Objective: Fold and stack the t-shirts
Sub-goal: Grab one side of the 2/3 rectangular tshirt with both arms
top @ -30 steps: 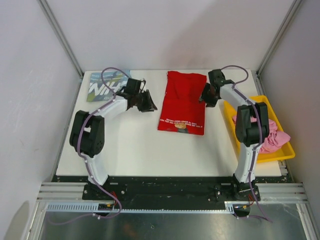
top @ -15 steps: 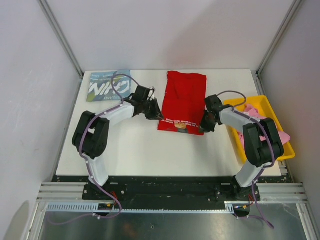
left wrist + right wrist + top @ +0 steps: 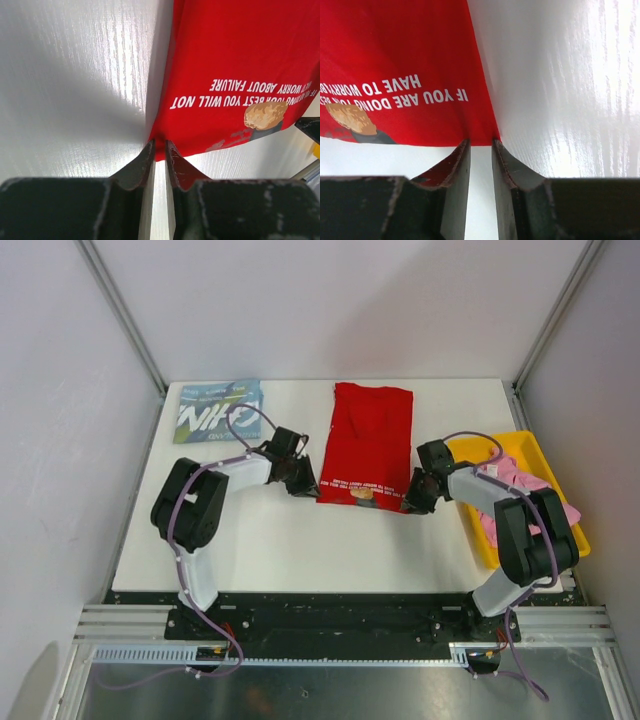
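The red t-shirt (image 3: 368, 435) lies folded lengthwise at the table's middle, with the cartoon face print and white lettering at its near end. My left gripper (image 3: 305, 486) is at its near left corner, my right gripper (image 3: 412, 502) at its near right corner. In the left wrist view the gripper (image 3: 160, 145) is slightly open at the red corner (image 3: 235, 60). In the right wrist view the gripper (image 3: 481, 142) has the other corner (image 3: 395, 50) at its part-open jaws. The blue t-shirt (image 3: 215, 410) lies folded at the far left. The pink t-shirt (image 3: 515, 472) is bunched in the tray.
The yellow plastic tray (image 3: 515, 437) stands at the table's right edge, partly under my right arm. Aluminium frame posts rise at the table's far corners. White walls close in the back and sides.
Both grippers have come down from the shirt's far half towards me, along its sides to its near corners. The shirt has not visibly moved.
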